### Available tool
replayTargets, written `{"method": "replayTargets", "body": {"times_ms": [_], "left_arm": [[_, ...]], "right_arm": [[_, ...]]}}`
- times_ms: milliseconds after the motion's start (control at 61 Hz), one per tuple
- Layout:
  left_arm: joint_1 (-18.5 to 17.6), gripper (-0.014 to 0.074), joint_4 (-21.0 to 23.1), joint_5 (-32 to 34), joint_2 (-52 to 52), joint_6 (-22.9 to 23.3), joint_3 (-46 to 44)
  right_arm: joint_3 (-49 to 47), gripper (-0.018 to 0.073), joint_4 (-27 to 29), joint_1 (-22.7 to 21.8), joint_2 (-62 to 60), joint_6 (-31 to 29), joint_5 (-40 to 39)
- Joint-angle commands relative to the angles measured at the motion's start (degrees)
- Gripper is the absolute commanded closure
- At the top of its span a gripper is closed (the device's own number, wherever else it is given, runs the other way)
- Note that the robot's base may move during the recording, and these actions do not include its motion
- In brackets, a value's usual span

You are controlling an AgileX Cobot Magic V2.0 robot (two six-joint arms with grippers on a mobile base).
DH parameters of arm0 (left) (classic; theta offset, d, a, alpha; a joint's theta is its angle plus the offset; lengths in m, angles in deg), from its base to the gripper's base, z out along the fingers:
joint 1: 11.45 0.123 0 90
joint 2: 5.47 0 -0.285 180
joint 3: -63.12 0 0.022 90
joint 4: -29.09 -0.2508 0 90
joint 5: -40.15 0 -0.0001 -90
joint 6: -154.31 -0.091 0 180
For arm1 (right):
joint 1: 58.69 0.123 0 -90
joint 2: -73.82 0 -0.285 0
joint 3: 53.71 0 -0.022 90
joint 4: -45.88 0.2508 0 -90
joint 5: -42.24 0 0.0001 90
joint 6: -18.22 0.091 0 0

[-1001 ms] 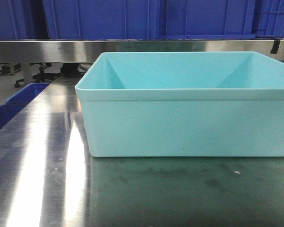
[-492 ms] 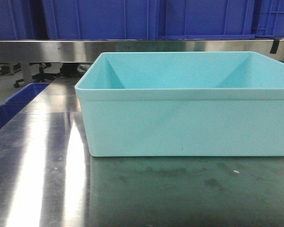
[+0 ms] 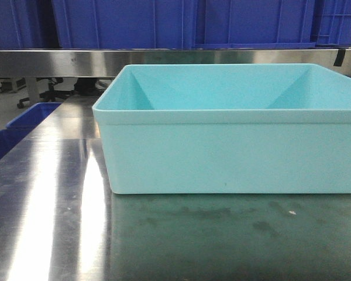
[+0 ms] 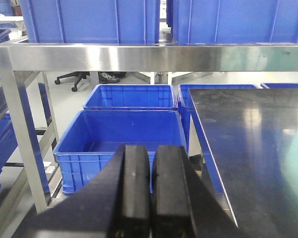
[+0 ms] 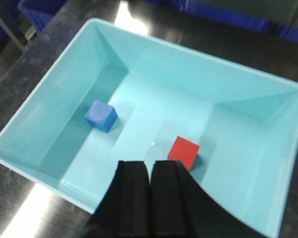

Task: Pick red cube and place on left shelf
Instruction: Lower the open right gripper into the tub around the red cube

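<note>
the turquoise tub [image 5: 44, 114] lay open above; its walls ringed the red cube [image 5: 184, 152], which stood clear of the blue cube [image 5: 101, 116].

I see a shiny steel bench [image 3: 47, 222] with one pale turquoise tub [image 3: 234, 152] sitting flat on it, its left wall set in from the bench's left edge. Beyond the far edge runs a steel shelf [image 3: 47, 61] carrying big blue crates [image 3: 123, 23] side by side. Off the left edge, open crates [image 4: 121, 136] stand on the floor [image 4: 69, 104].
</note>
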Motion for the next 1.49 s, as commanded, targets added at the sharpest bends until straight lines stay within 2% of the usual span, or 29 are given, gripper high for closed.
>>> {"method": "replayTargets", "body": {"times_ms": [0, 131, 262, 328, 443, 591, 722, 820, 1148, 1477], "left_arm": [[-0.5, 0.0495, 0.4, 5.0, 0.8, 0.0, 1.3], [-0.5, 0.0495, 0.4, 5.0, 0.8, 0.0, 1.3], [-0.5, 0.0495, 0.4, 5.0, 0.8, 0.0, 1.3], [-0.5, 0.0495, 0.4, 5.0, 0.8, 0.0, 1.3], [-0.5, 0.0495, 0.4, 5.0, 0.8, 0.0, 1.3], [-0.5, 0.0495, 0.4, 5.0, 0.8, 0.0, 1.3], [-0.5, 0.0495, 0.4, 5.0, 0.8, 0.0, 1.3], [-0.5, 0.0495, 0.4, 5.0, 0.8, 0.0, 1.3], [-0.5, 0.0495, 0.4, 5.0, 0.8, 0.0, 1.3], [-0.5, 0.0495, 0.4, 5.0, 0.8, 0.0, 1.3]], "right_arm": [[-5.7, 0.0508, 0.3, 0.1, 4.7, 2.7, -0.8], [-10.0, 0.0508, -0.4, 0.1, 11.7, 7.4, 1.1], [-11.0, 0.0505, -0.4, 0.1, 15.8, 7.8, 1.6], [-11.0, 0.0474, -0.4, 0.1, 17.6, 7.8, 2.2], [-11.0, 0.0333, -0.4, -0.1, 19.6, 7.8, 2.6], [-11.0, 0.0057, -0.4, -0.1, 21.8, 7.8, 3.6], [-11.0, -0.0060, -0.7, -0.1, 22.8, 7.8, 1.8], [-11.0, -0.0060, -1.4, -0.1, 23.5, 7.9, 1.8], [-11.0, -0.0060, -7.7, -0.1, 29.9, 18.9, 4.4], [-11.0, -0.0056, -8.4, -0.1, 35.4, 20.3, 0.5]]}}
